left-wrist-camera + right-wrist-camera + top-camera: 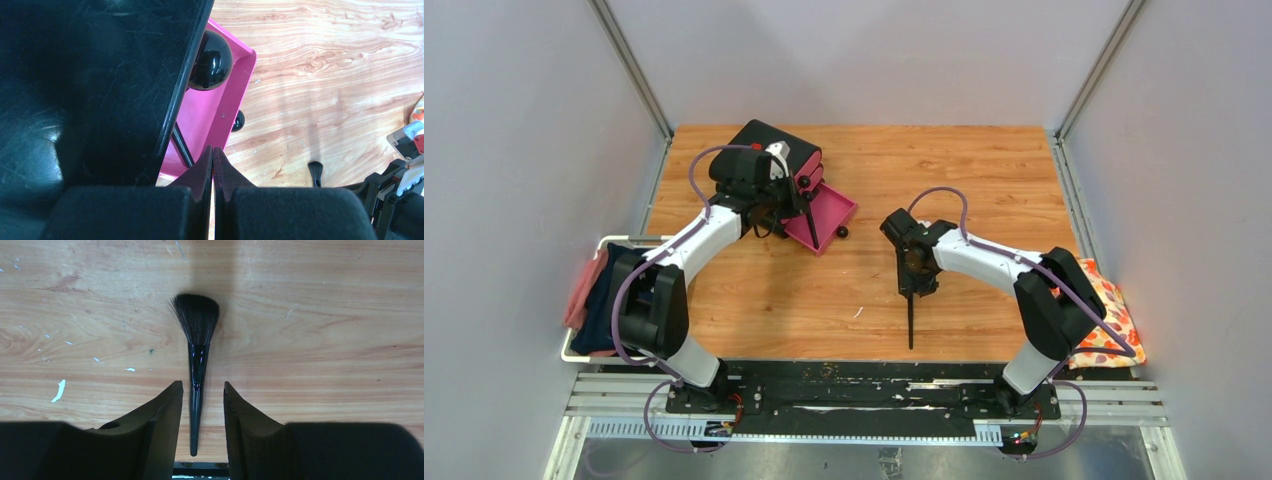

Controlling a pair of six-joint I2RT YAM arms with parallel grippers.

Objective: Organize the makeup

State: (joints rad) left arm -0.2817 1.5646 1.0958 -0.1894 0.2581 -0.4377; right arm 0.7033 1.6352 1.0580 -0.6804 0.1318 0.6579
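Note:
A black long-handled brush (pixel 196 355) lies flat on the wooden table, bristles pointing away and handle tip near the front edge. It also shows in the top view (pixel 911 325). My right gripper (pixel 202 387) is open and straddles the handle without touching it; in the top view it (pixel 916 278) is at mid-table. My left gripper (pixel 213 150) is shut and empty, beside the pulled-out pink drawer (pixel 220 107), close to the black box (pixel 759 150). A second thin black brush handle (pixel 182 145) lies inside that drawer. The sponges, case and tube are out of view.
The drawer has a round black knob (pixel 238 121), and another knob (pixel 210 62) sits on the drawer above. A white basket with red and blue cloths (pixel 589 290) hangs off the left table edge. An orange floral cloth (pixel 1109 310) lies at the right edge.

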